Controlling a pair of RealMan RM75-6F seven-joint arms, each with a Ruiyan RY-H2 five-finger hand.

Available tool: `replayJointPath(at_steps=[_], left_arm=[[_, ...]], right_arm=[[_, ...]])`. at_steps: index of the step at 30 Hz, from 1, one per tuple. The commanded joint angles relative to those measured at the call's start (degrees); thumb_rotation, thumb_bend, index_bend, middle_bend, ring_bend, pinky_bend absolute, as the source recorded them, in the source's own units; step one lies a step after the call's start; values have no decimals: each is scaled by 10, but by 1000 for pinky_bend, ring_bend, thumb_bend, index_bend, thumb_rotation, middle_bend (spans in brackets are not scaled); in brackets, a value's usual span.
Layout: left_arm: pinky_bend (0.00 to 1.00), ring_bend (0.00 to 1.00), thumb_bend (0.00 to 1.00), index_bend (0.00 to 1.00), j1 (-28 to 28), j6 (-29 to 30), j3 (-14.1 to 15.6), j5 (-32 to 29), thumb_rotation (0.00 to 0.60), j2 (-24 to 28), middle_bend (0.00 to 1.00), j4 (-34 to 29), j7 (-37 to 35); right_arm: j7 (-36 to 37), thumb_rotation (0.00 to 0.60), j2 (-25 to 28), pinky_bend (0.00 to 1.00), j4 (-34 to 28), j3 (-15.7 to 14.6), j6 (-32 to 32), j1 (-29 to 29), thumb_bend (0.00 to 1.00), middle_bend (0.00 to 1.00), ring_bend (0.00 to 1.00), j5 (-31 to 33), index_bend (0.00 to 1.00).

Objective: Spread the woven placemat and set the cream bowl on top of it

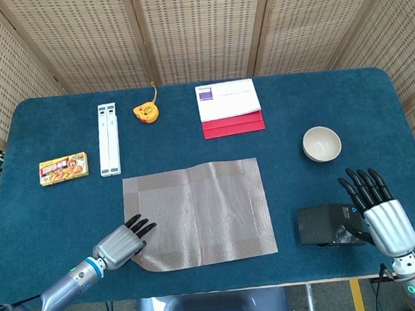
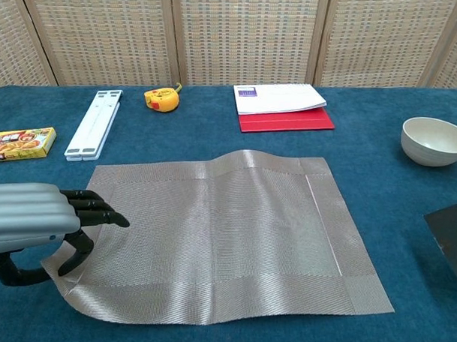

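The grey woven placemat (image 1: 198, 213) (image 2: 219, 238) lies spread flat in the near middle of the blue table, with a low ridge at its far edge and its near left corner slightly lifted. My left hand (image 1: 122, 241) (image 2: 33, 223) is at that corner. Its fingers (image 2: 99, 210) reach out over the mat's left edge and the thumb curls below them, with the mat's corner pinched between. The cream bowl (image 1: 322, 144) (image 2: 435, 141) stands upright on the table, right of the mat. My right hand (image 1: 378, 206) hovers at the near right with straight fingers, holding nothing.
A black flat object (image 1: 326, 225) (image 2: 448, 233) lies beside my right hand. Along the back are a white and red booklet (image 1: 229, 108), a yellow tape measure (image 1: 146, 113), a white folded stand (image 1: 108, 139) and a yellow food box (image 1: 63, 169).
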Motion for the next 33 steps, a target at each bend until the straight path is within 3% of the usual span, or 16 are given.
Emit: replayJointPath(at_steps=[1, 27, 30, 32, 33], left_arm=[[0, 0, 514, 762, 3, 1, 3, 4, 600, 3, 0, -4, 5], [0, 0, 512, 755, 31, 5, 12, -9, 600, 27, 0, -20, 59], [0, 0, 487, 630, 31, 1, 11, -12, 600, 31, 0, -21, 60], [0, 0, 328, 301, 31, -1, 9, -19, 600, 35, 0, -23, 60], [0, 0, 240, 185, 32, -1, 8, -26, 600, 40, 0, -26, 59]], right_arm=[[-1, 600, 0, 0, 0, 0, 1, 0, 0, 0, 0, -1, 0], [-4, 600, 0, 0, -2, -1, 4, -3, 0, 0, 0, -7, 0], [-5, 600, 0, 0, -3, -1, 4, -3, 0, 0, 0, -8, 0], [-5, 600, 1, 0, -3, -1, 5, -4, 0, 0, 0, -8, 0], [-5, 600, 1, 0, -3, -1, 5, -4, 0, 0, 0, -9, 0]])
